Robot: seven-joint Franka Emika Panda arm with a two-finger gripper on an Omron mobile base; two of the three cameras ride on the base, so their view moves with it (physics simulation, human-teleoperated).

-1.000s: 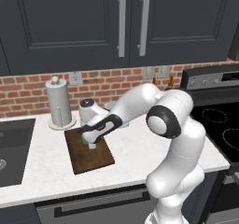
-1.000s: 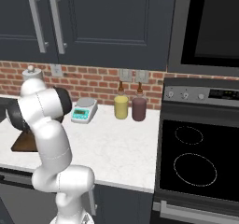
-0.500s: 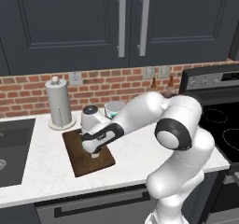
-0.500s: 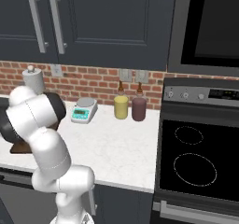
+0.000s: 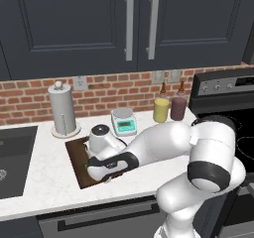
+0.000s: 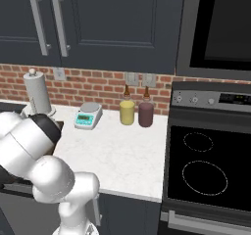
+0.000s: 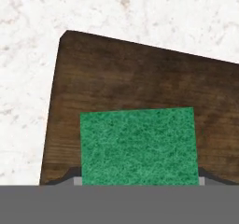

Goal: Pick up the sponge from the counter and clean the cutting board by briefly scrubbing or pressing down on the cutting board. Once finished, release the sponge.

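Observation:
In the hand view the green sponge sits between my gripper fingers, flat against the dark brown cutting board. Grey fingertips peek out at both of its sides, so the gripper is shut on the sponge. One board corner and the white counter lie beyond it. From the left base view my hand is low over the front part of the cutting board, with a sliver of green at its left. The board's hole is hidden.
A paper towel roll stands behind the board and a white scale to its right, then a yellow jar and a purple jar. The sink lies left, the black stovetop right.
My hand has slid with the sponge along the board toward its front end and sunk lower. The board has shifted slightly, and the other objects have stayed put.

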